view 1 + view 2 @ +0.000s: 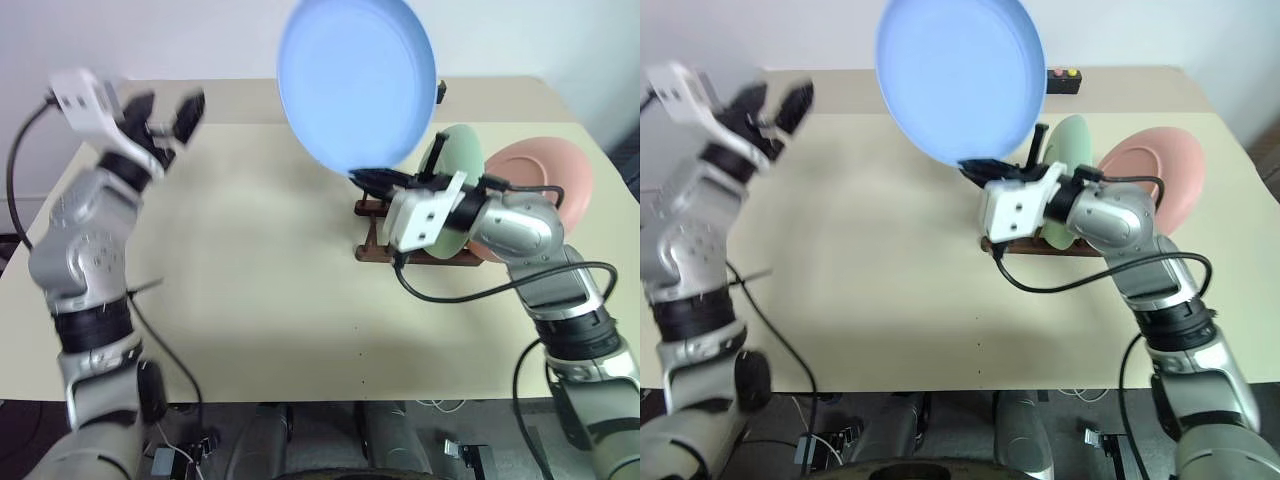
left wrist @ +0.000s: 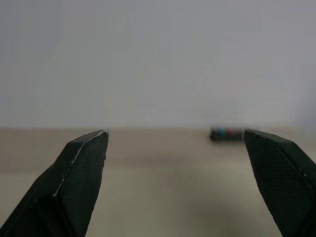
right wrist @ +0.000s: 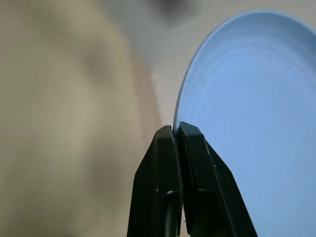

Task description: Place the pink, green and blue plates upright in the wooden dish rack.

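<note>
The blue plate (image 1: 355, 80) is held upright in the air above the table, left of the wooden dish rack (image 1: 372, 237). My right gripper (image 1: 365, 180) is shut on its lower rim, and the right wrist view shows the fingers (image 3: 192, 148) pinching the blue plate's (image 3: 247, 123) edge. The green plate (image 1: 458, 150) and the pink plate (image 1: 540, 170) stand upright in the rack behind my right wrist, which hides part of the rack. My left gripper (image 1: 165, 110) hangs open and empty over the table's far left side, well away from the plates.
A small black box with coloured buttons (image 1: 1062, 80) lies near the table's far edge behind the rack, and it shows between the left gripper's fingers (image 2: 226, 133). The beige table (image 1: 250, 280) spreads wide between my two arms. Cables trail from both wrists.
</note>
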